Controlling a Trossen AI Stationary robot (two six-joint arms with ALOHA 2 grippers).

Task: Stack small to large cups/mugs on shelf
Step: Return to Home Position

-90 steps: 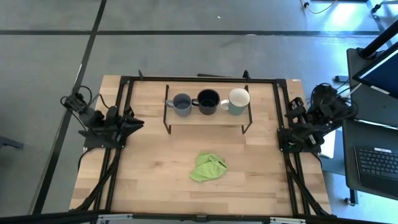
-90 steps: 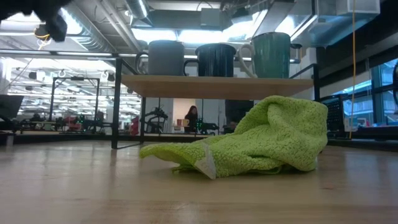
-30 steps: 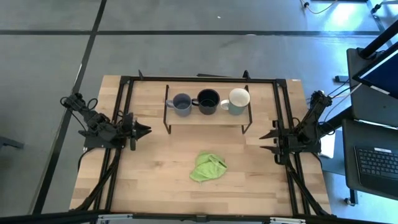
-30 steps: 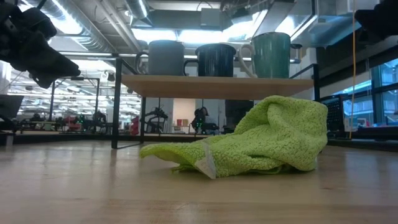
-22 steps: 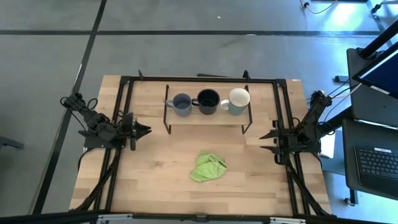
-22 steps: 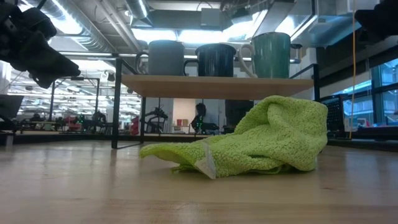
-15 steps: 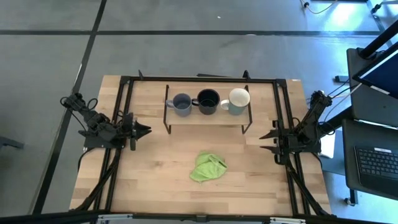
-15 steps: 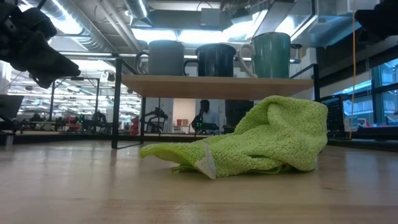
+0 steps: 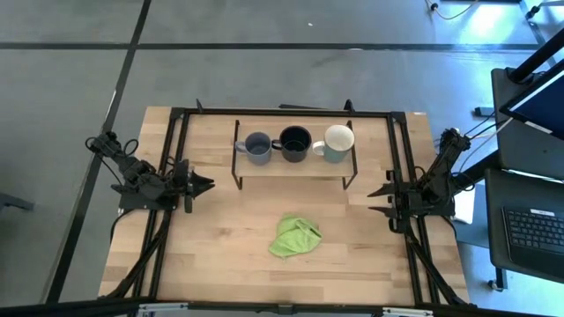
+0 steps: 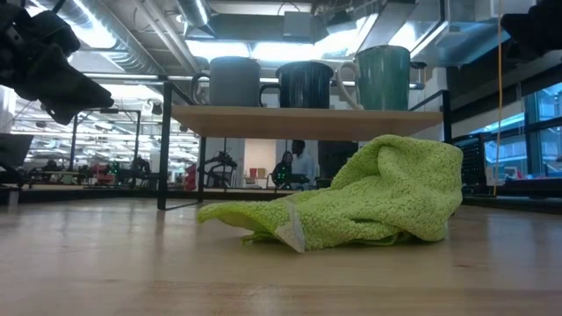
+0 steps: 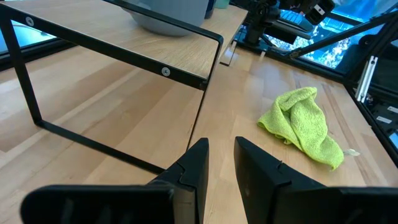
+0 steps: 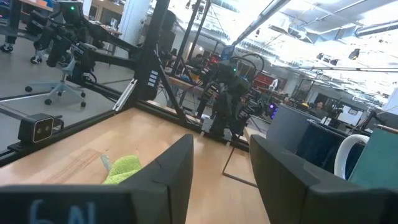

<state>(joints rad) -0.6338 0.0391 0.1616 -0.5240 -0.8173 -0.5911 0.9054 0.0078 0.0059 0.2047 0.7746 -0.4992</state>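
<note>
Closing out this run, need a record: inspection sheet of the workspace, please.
Surface: light-wood table, no spills seen.
Job's things: grey-blue mug, black mug, green mug upright in a row on the shelf, smallest to largest.
Clutter: lime-green cloth crumpled before the shelf.
Grippers: left tool and right tool open, empty, at the table's side edges.
Cables: loops by the left arm's base, off the table.
Surroundings: keyboard on a cart to the right; people far behind.

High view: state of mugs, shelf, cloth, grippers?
shelf: standing, three mugs on it
grey-blue mug: upright, shelf's left end
black mug: upright, shelf middle
green mug: upright, shelf's right end
green cloth: crumpled on table
left gripper: open, empty, table's left edge
right gripper: open, empty, table's right edge
</note>
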